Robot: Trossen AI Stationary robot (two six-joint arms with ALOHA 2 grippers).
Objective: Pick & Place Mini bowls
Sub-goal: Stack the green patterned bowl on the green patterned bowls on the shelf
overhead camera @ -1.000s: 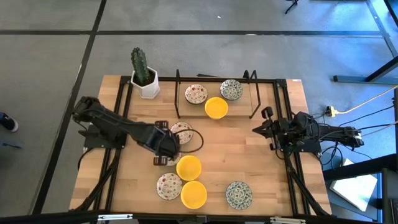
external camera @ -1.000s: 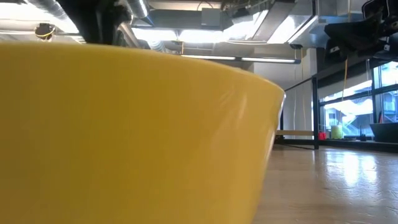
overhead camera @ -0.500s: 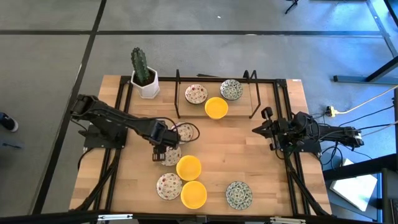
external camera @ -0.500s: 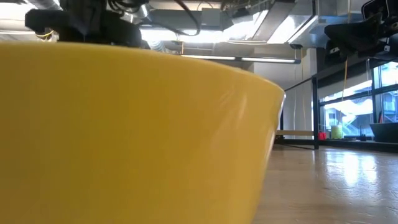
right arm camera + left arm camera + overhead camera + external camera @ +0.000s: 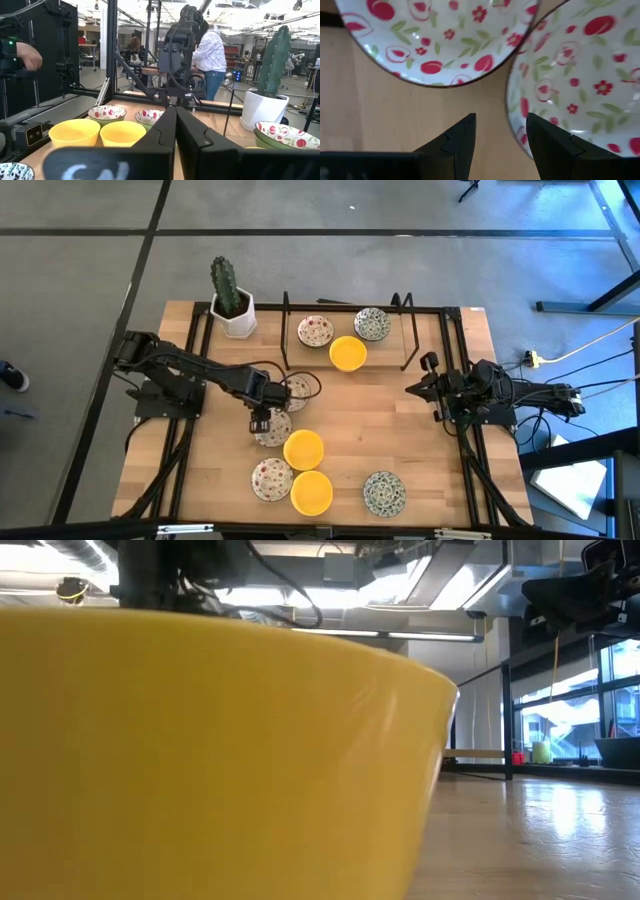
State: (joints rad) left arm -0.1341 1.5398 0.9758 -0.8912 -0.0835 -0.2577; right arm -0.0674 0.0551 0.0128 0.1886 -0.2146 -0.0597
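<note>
My left gripper (image 5: 261, 420) (image 5: 501, 142) is open and points down over a cream bowl with red flowers (image 5: 274, 429) (image 5: 580, 70). Its fingers stand on either side of that bowl's rim (image 5: 512, 117), one over the inside and one over the table; I cannot tell whether they touch it. A second floral bowl (image 5: 294, 390) (image 5: 435, 40) rests on the table close beside it. My right gripper (image 5: 418, 388) (image 5: 175, 117) is shut and waits at the table's right side. Two yellow bowls (image 5: 303, 448), one more floral bowl (image 5: 271, 478) and a grey-green one (image 5: 384, 493) stand nearer.
A black wire rack (image 5: 285, 330) at the far edge encloses a floral bowl (image 5: 316, 331), a grey-green one (image 5: 372, 323) and a yellow one (image 5: 347, 352). A cactus in a white pot (image 5: 231, 300) stands far left. A yellow bowl (image 5: 200, 760) fills the low view. People stand in the room behind (image 5: 210, 47).
My left gripper has drawn back a little toward the table's far edge and has turned about its wrist. The floral bowl beneath it, mostly covered a second ago, now shows on its near side. The bowls have kept their places.
</note>
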